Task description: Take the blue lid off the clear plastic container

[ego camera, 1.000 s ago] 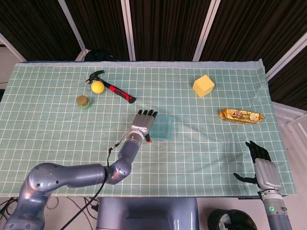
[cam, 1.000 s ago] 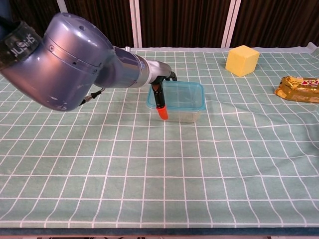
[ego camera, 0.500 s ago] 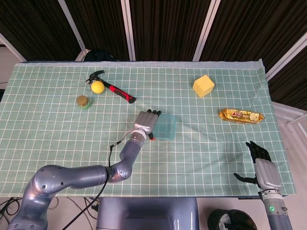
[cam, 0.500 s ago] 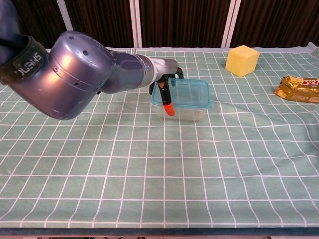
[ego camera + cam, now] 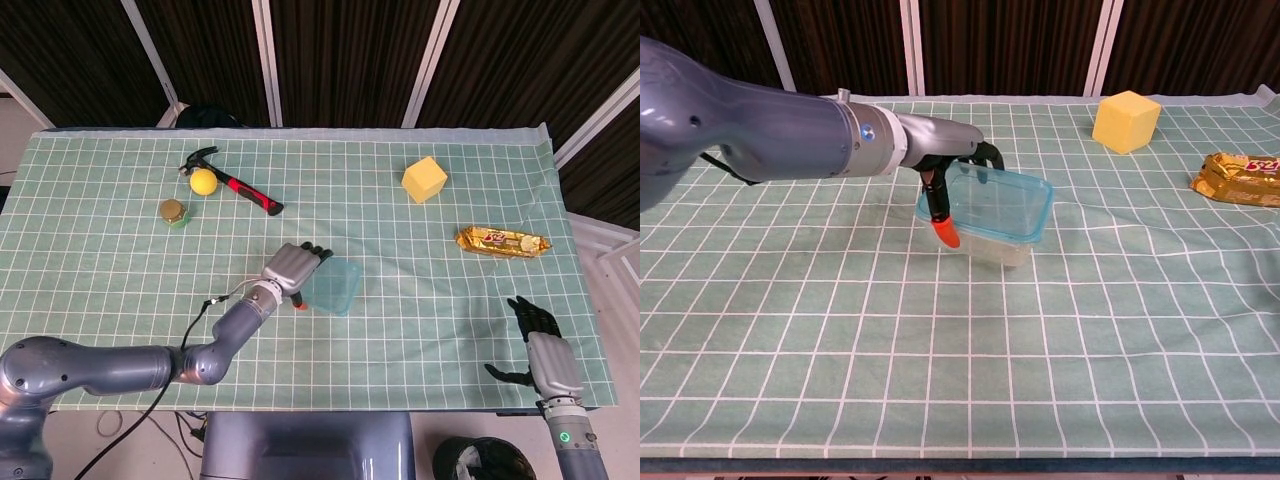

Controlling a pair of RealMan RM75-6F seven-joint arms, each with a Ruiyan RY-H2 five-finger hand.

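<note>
Near the middle of the green checked tablecloth: a clear plastic container, turned at an angle to the grid, with its blue lid on top and lying flat (whether the far edge is seated cannot be told). Nothing discernible inside through the clear wall. Gripping that lid at its left edge: the left hand, dark fingers curled over the top, a red-tipped thumb down against the near-left corner. Low at the table's near-right edge in the head view: the right hand, fingers spread apart, holding nothing, well apart from the container and out of the chest view. Far right on the cloth: a gold snack wrapper lying flat, with red lettering too small to read (in the chest view only its left end shows, print cut off by the frame edge). Behind the container toward the far right: a yellow cube, unmarked. Far left: a hammer with a red-and-black handle, a yellow ball touching it just beside the head, and a small brownish-gold round object nearer the front, on something green. No other legible writing in either view.
</note>
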